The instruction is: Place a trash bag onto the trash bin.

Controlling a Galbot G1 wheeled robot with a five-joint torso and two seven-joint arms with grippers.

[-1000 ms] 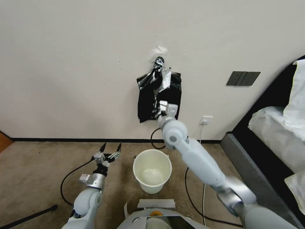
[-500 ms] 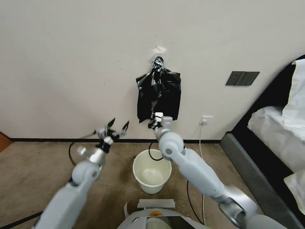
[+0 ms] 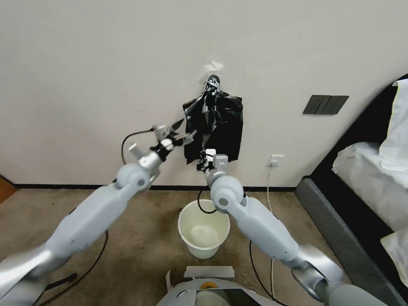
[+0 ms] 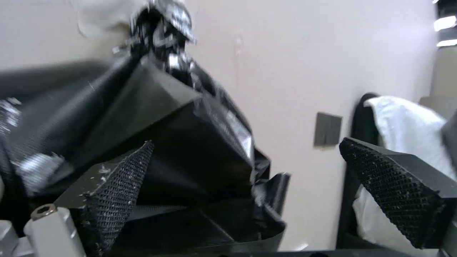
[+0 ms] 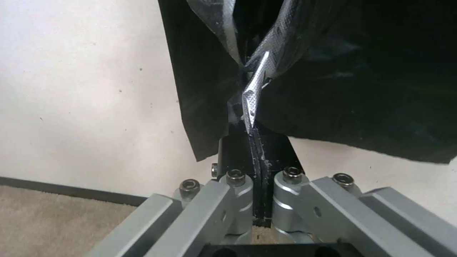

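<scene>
No readable text, label or number on anything.

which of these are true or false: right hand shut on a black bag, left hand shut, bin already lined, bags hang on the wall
1. The right hand is shut on a black bag. True.
2. The left hand is shut. False: its fingers are spread open beside the hanging bags.
3. The trash bin is already lined. False: it stands bare on the carpet.
4. The bags hang on the wall above the bin. True.

One bunch of black bags (image 3: 213, 127), one trash bin (image 3: 203, 228), two pincers
</scene>
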